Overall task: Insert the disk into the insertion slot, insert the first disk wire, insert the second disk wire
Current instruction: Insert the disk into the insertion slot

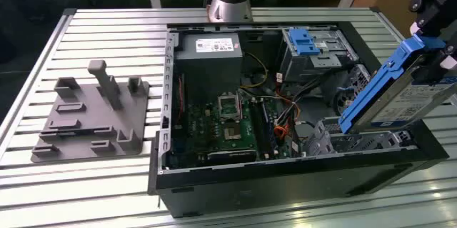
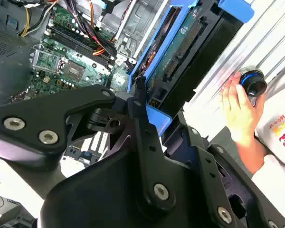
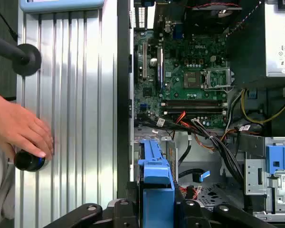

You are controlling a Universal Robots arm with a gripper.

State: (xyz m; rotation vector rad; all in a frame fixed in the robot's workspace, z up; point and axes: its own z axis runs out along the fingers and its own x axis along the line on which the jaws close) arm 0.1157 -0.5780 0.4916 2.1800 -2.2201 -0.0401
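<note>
My gripper (image 1: 433, 46) grips the disk (image 1: 400, 97), tilted just above the insertion slot (image 1: 360, 139) at the case (image 1: 286, 180) corner. Not seated yet, and I judge both wires undone.

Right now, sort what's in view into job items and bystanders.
Job: disk, held tilted in the gripper; insertion slot below it.
Bystanders: power-supply box, motherboard, blue-latched bay, grey fixture on the table, a person's hand.

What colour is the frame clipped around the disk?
Bright blue; the frame around the disk shows best in the exterior view.
</note>
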